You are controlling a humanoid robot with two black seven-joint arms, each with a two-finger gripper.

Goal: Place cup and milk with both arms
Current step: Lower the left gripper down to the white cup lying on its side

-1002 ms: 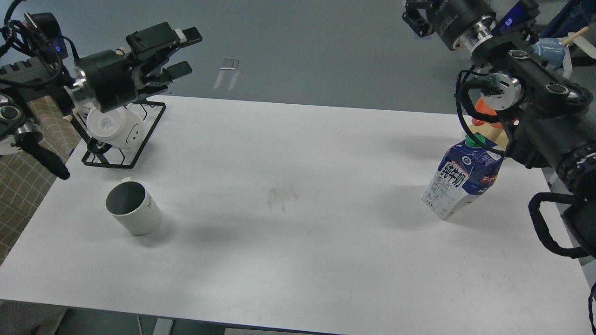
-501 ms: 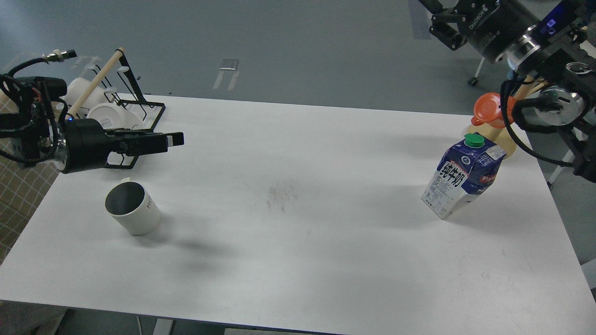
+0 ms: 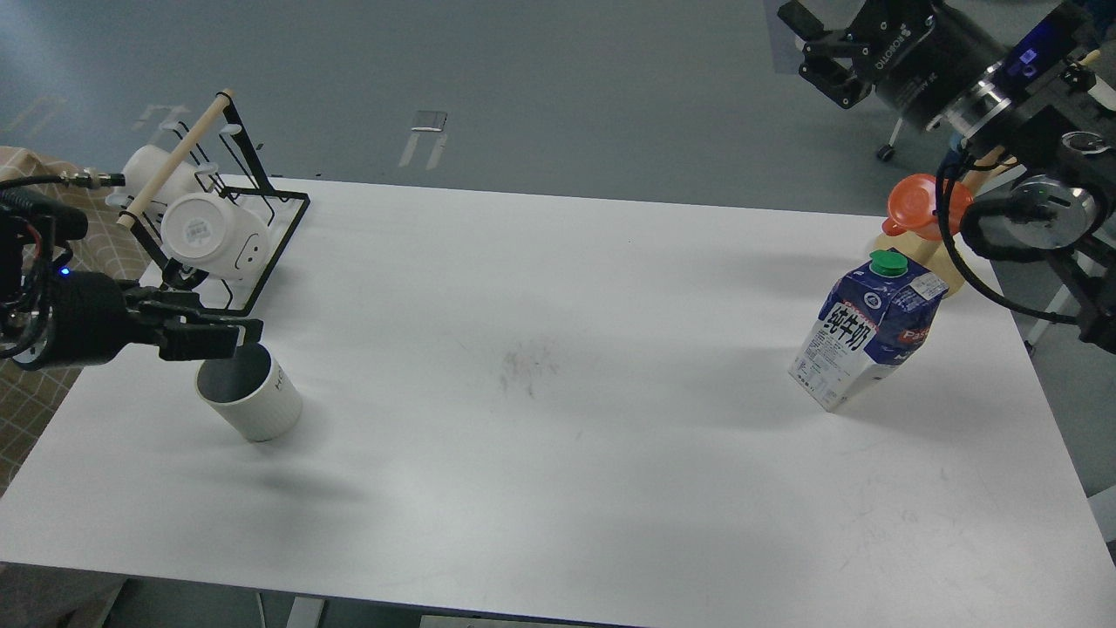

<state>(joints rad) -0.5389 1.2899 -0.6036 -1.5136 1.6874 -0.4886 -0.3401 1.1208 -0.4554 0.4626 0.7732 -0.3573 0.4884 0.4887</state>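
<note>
A white cup (image 3: 255, 403) with a dark inside stands upright at the table's left front. My left gripper (image 3: 234, 337) comes in low from the left, and its tips sit just over the cup's far-left rim. It is seen side-on, so I cannot tell its fingers apart. A blue and white milk carton (image 3: 867, 336) with a green cap stands at the right. My right gripper (image 3: 821, 48) is high at the top right, well above and behind the carton. Its fingers look spread and it holds nothing.
A black wire rack (image 3: 277, 244) with a wooden rod holds white mugs (image 3: 214, 235) at the back left, just behind my left gripper. An orange mug hangs on a wooden stand right behind the carton. The white table (image 3: 558, 392) ends close to the carton's right.
My left arm has dropped from above the rack and pulled back left, down to the cup's rim. My right arm has shifted a little to the right, uncovering the orange mug.
</note>
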